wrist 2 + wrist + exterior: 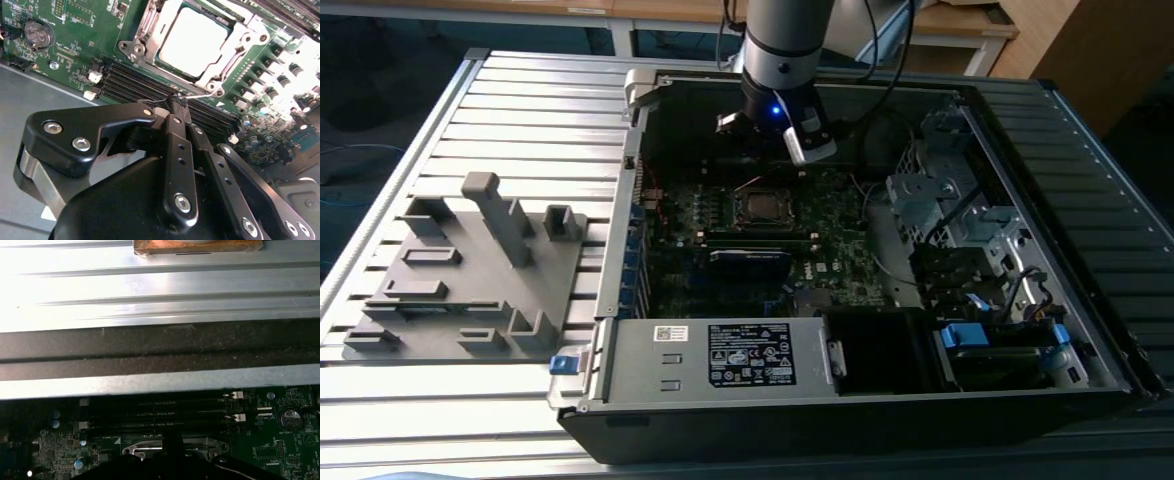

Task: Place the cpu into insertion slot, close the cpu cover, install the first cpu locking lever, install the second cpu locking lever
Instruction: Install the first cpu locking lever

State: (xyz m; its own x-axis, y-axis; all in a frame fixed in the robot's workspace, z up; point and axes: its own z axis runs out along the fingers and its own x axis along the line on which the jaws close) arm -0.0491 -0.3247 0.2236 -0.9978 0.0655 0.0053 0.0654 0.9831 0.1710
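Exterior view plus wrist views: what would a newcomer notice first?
The grey arm reaches into the open computer case, a blue light lit near its wrist. In the second wrist view, the black hand sits beside the bright silver cpu, framed by the cpu cover on the green motherboard.

I saw a grey fixture (467, 290) lying on the slatted table (534, 110) at the exterior view's left, beside the open case (854, 428).

silver cpu (192, 40) sits flat w/ cpu cover (235, 49) down around it.
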